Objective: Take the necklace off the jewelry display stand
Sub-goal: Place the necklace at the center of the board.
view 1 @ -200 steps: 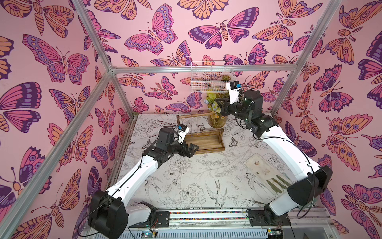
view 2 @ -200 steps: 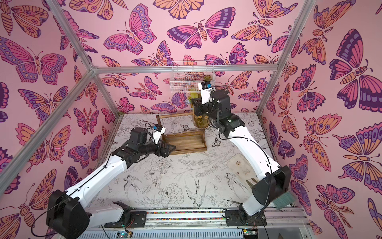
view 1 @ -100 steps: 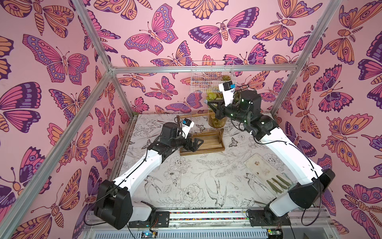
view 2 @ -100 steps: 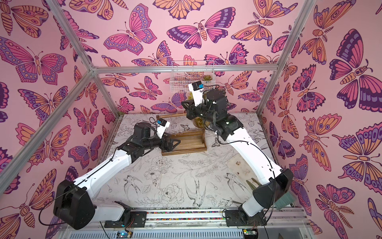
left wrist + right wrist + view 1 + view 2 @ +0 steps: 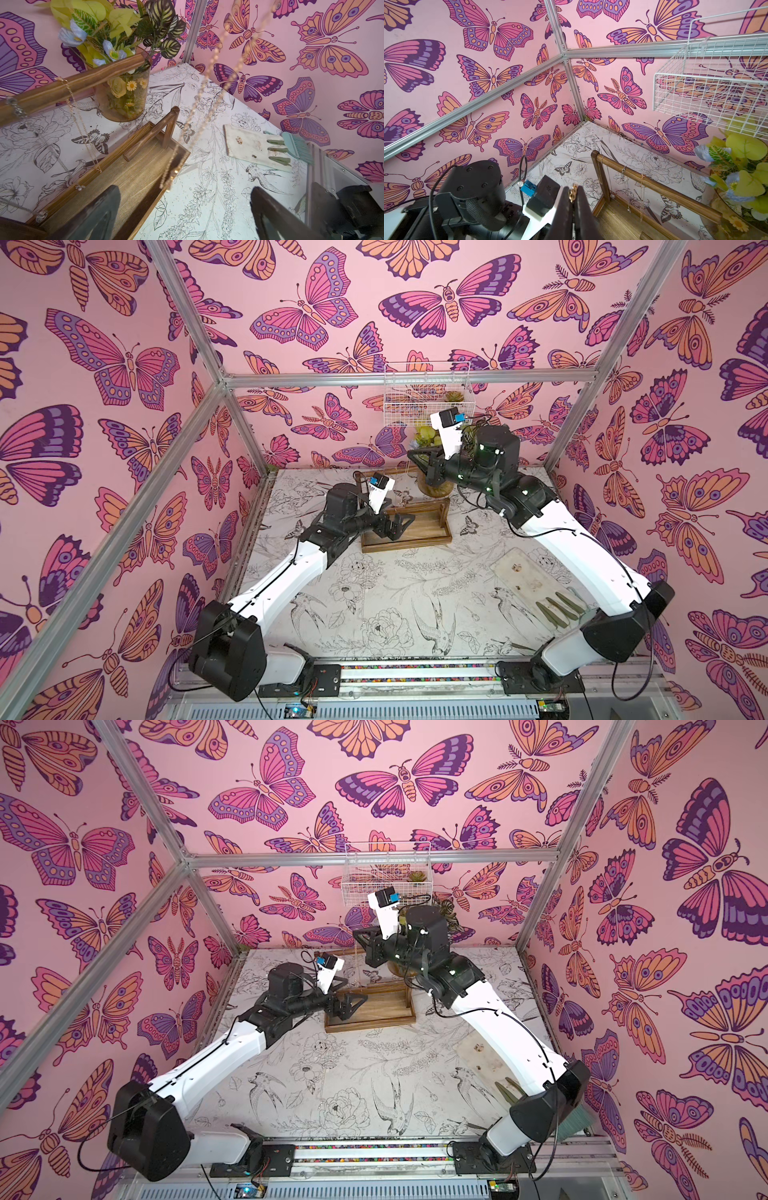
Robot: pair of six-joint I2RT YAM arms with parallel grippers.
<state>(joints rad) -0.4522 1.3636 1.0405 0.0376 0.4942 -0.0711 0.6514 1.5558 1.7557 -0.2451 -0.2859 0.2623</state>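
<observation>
necklace (image 5: pixel 573 192) pinched in closed right gripper (image 5: pixel 412 454), hanging over jewelry display stand (image 5: pixel 133 178) tray, off its top bar | left gripper (image 5: pixel 185 188) spread wide, empty, by tray | floral-print tabletop (image 5: pixel 395 593) | pink butterfly walls (image 5: pixel 124 364)

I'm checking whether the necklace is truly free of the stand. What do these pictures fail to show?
Left wrist view: necklace blurred; its upper end is cut off by the picture's edge; whether its low end touches the stand is unclear.
Right wrist view: the shut right claw hides all but a few links.
Both top views: necklace too thin to follow.
Both top views: vase mostly behind the right arm.
</observation>
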